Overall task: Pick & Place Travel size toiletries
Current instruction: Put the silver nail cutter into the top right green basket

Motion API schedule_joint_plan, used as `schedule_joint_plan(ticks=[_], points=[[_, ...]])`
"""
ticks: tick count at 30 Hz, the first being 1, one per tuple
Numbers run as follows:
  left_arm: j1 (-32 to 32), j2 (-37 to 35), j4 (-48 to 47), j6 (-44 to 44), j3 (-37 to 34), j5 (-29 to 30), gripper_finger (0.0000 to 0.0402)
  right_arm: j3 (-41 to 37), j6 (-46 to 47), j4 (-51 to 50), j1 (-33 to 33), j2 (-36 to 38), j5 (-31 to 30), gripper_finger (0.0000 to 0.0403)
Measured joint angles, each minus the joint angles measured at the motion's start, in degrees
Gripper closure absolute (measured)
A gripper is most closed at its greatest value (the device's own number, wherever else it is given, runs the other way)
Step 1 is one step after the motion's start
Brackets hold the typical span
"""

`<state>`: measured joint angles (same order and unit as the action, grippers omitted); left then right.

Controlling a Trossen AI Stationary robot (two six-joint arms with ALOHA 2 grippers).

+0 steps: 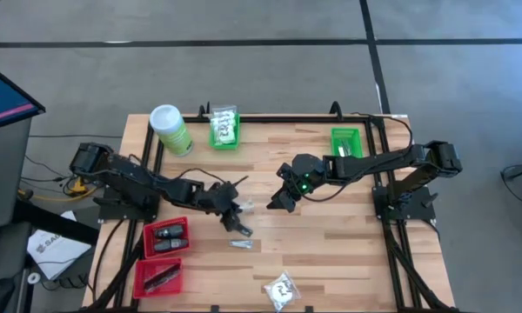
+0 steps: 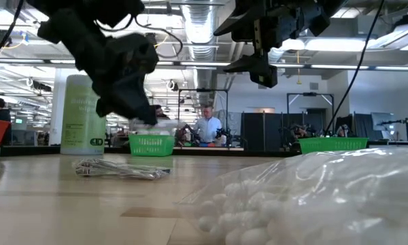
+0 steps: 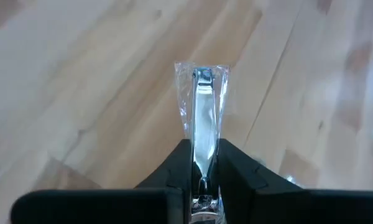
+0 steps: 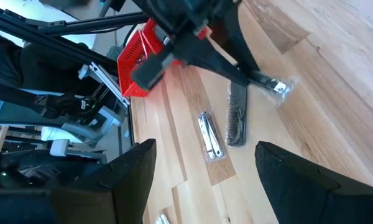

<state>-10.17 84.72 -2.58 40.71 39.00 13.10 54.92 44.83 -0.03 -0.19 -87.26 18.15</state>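
Above the table's middle, the left gripper [image 3: 205,186] is clamped on a sachet [image 3: 203,124], slim, silvery, clear-wrapped, its long axis running straight out from the fingers. The right gripper [image 4: 202,180] hangs open nearby, over a second sachet [image 4: 209,137] and a dark comb [image 4: 237,121].

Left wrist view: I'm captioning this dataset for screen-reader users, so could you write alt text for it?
The left gripper is shut on a slim silvery sachet, a shiny metal piece sealed in clear wrap, which sticks out forward from between the two dark fingers. Behind it lies the light wooden table, blurred.
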Motion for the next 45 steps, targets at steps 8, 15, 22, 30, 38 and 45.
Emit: schedule_joint_plan(ticks=[8, 15, 22, 30, 38, 45], points=[[1.7, -5.1, 0.0, 2.1, 0.0, 0.6, 0.0358, 0.0, -0.4, 0.0, 0.0, 0.0, 0.0, 0.0138], [2.6, -9.3, 0.2, 3.5, 0.1, 3.3, 0.0358, 0.0, 0.8, 1.8, -0.2, 0.0, -0.2, 0.0138], [6.0, -17.2, 5.9, 4.8, 0.1, 6.4, 0.0358, 0.0, 12.7, 18.3, -3.7, 0.0, -0.6, 0.0138], [9.3, -27.1, 15.6, 4.8, 0.1, 8.0, 0.0358, 0.0, 20.6, 38.0, -7.2, 0.0, -9.9, 0.0138], [10.6, -29.4, 23.1, 8.2, 0.2, 7.7, 0.0358, 3.7, 10.6, 38.9, -6.6, -1.0, -15.7, 0.0138], [10.4, -27.8, 24.8, 9.7, 0.1, 6.6, 0.0358, 12.1, 8.7, 35.2, -5.9, -6.4, -15.4, 0.0138]])
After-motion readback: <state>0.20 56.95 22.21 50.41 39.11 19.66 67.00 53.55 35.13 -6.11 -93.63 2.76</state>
